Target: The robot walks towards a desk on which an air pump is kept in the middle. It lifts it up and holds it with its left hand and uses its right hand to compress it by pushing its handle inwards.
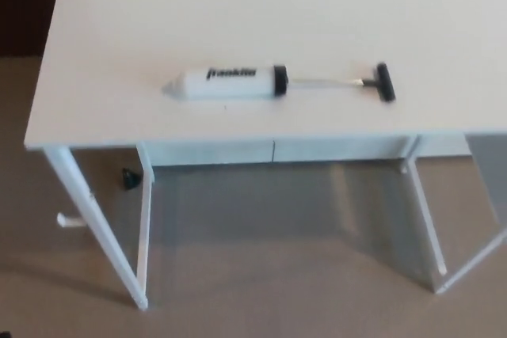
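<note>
The pump [277, 84] lies flat on its side on the white desk [119, 21], roughly midway between the left and right edges and nearer the front edge than the back. Its white barrel [226, 84] points its tapered nose toward the left edge, and the black T-handle [385, 82] sits toward the right at the end of a thin rod [325, 82] that is drawn well out of the barrel. That layout suits the task: the barrel is on the side of the left hand, which is to hold it, and the handle on the side of the right hand, which is to push it in; with the rod out, there is travel left for a compression.

Neither hand shows in the head view, so their state cannot be told. The pump is untouched and the lift has not begun. A small dark object [130, 178] rests on the floor behind the front left leg [95, 227]; it is too blurred to identify, possibly a plug or clip.
</note>
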